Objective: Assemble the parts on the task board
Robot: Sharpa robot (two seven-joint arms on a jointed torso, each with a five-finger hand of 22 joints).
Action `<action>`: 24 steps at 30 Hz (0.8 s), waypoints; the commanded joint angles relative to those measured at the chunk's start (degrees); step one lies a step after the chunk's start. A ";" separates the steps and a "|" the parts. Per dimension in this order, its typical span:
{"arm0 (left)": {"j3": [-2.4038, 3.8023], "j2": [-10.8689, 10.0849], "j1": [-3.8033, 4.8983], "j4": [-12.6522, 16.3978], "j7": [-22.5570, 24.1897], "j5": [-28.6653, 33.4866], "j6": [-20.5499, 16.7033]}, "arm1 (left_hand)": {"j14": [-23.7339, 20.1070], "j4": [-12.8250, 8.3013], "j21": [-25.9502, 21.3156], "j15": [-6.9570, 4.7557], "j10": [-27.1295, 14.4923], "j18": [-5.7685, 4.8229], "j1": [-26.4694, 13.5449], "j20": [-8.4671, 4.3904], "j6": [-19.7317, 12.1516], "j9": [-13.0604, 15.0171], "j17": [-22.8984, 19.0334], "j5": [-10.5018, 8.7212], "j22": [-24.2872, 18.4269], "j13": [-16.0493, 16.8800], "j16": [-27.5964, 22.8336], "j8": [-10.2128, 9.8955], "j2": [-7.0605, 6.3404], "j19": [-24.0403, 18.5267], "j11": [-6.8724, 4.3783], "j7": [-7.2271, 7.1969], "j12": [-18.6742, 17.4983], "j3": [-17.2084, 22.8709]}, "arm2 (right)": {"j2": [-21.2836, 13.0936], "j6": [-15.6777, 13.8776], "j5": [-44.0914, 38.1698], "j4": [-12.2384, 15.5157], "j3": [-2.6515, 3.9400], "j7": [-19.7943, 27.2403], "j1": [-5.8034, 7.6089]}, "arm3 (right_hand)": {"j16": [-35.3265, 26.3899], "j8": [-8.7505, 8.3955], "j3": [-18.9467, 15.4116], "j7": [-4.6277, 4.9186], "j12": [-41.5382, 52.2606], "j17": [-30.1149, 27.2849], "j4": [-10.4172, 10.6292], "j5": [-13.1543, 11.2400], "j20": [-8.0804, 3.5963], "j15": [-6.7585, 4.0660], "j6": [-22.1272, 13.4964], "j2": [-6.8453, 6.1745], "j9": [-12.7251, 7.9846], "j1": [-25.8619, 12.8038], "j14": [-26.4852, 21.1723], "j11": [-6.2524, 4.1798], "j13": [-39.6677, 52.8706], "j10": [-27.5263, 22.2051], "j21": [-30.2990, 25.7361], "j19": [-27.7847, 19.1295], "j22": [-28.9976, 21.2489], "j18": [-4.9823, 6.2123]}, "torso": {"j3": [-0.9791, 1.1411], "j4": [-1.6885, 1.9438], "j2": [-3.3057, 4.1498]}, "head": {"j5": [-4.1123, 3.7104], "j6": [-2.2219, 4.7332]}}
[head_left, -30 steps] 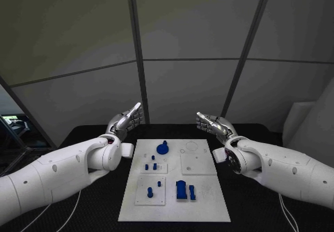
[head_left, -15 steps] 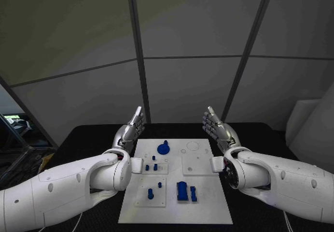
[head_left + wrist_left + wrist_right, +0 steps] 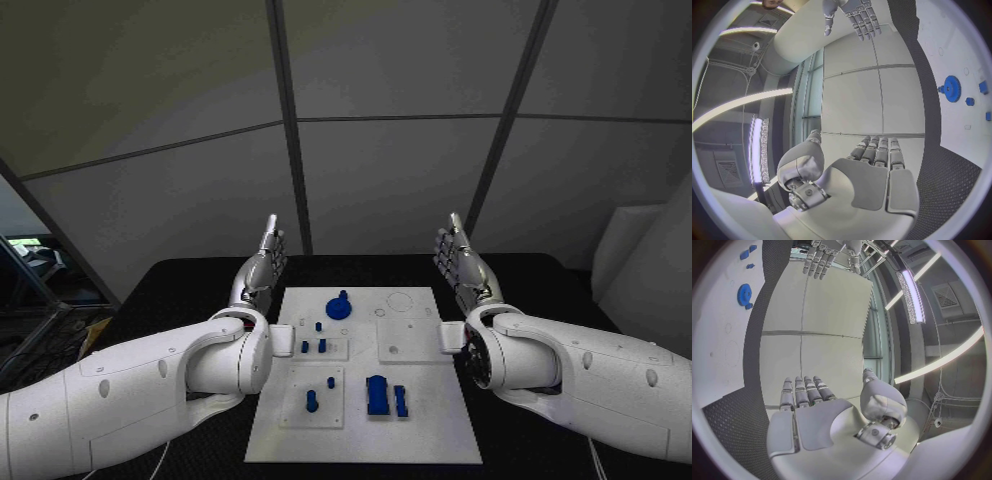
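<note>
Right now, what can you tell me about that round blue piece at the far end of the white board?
The round blue toothed disc, shaped like a gear and seemingly plastic, lies flat on the white task board, near its far edge and left of centre. A small blue knob sticks out from its far rim. It looks matte and solid. Nothing touches it: the left hand and right hand are raised off the board on either side, fingers straight.

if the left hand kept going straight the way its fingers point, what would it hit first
Nothing on the table, most likely. The left hand points up and away beside the task board, toward the grey wall panels behind; the way looks free up to them, though depth is unclear.
</note>
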 commanded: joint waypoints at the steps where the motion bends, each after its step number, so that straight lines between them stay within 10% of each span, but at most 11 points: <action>1: 0.02 -0.03 0.09 0.11 1.41 -0.24 -0.63 | -2.60 0.09 -0.37 -0.07 -2.73 -3.33 -4.10 -0.31 -2.79 -0.06 -0.06 -0.41 -0.92 -0.06 -0.34 -0.28 -0.01 -1.98 -0.02 -0.02 -0.33 -0.40 | -0.02 -0.82 0.41 0.08 0.02 1.15 0.13 | -0.28 -0.23 -0.05 -0.02 -0.21 -0.10 -0.37 -0.29 -0.22 0.01 -2.91 -0.02 -0.11 -4.33 -3.16 -0.03 -0.08 -3.20 -0.39 -2.74 -0.24 -1.28 | 0.00 0.01 0.01 | -0.01 -0.01; 9: 0.02 -0.03 0.09 0.11 1.41 -0.24 -0.63 | -3.99 0.09 -0.37 -0.07 -4.27 -3.32 -6.50 -0.31 -4.34 -0.06 -0.06 -0.41 -0.92 -0.06 -0.34 -0.28 -0.01 -6.31 -0.02 -0.02 -0.33 -0.40 | -0.02 -0.82 0.41 0.08 0.02 1.15 0.13 | -0.28 -0.23 -0.05 -0.02 -0.21 -0.10 -0.37 -0.29 -0.22 0.01 -4.55 -0.02 -0.11 -6.91 -4.94 -0.03 -0.08 -4.90 -0.39 -4.09 -0.24 -1.28 | 0.00 0.01 0.01 | -0.01 -0.01; 10: 0.02 -0.03 0.09 0.11 1.41 -0.24 -0.63 | -8.15 0.09 -0.37 -0.07 -8.81 -3.33 -7.42 -0.31 -8.71 -0.06 -0.06 -0.41 -0.92 -0.06 -0.34 -0.28 -0.01 -6.31 -0.02 -0.02 -0.33 -0.40 | -0.02 -0.82 0.41 0.08 0.02 1.15 0.13 | -0.28 -0.23 -0.05 -0.02 -0.21 -0.10 -0.37 -0.29 -0.22 0.01 -4.65 -0.02 -0.11 -7.13 -5.13 -0.03 -0.08 -5.30 -0.39 -4.40 -0.24 -1.28 | 0.00 0.01 0.01 | -0.01 -0.01; 13: 0.02 -0.03 0.09 0.11 1.41 -0.24 -0.63 | -8.15 0.09 -0.37 -0.07 -8.81 -3.31 -12.92 -0.31 -8.71 -0.06 -0.06 -0.41 -0.92 -0.06 -0.34 -0.28 -0.01 -6.31 -0.02 -0.02 -0.33 -0.40 | -0.02 -0.82 0.41 0.08 0.02 1.15 0.13 | -0.28 -0.23 -0.05 -0.02 -0.21 -0.10 -0.37 -0.29 -0.22 0.01 -9.10 -0.02 -0.11 -13.65 -9.78 -0.03 -0.08 -10.11 -0.39 -8.45 -0.24 -1.28 | 0.00 0.01 0.01 | -0.01 -0.01; 24: 0.02 -0.03 0.09 0.11 1.41 -0.24 -0.63 | -8.15 0.09 -0.37 -0.07 -8.81 -3.31 -12.92 -0.31 -8.71 -0.06 -0.06 -0.41 -0.92 -0.06 -0.34 -0.28 -0.01 -6.31 -0.02 -0.02 -0.33 -0.40 | -0.02 -0.82 0.41 0.08 0.02 1.15 0.13 | -0.28 -0.23 -0.05 -0.02 -0.21 -0.10 -0.37 -0.29 -0.22 0.01 -9.10 -0.02 -0.11 -13.65 -9.78 -0.03 -0.08 -10.11 -0.39 -8.45 -0.24 -1.28 | 0.00 0.01 0.01 | -0.01 -0.01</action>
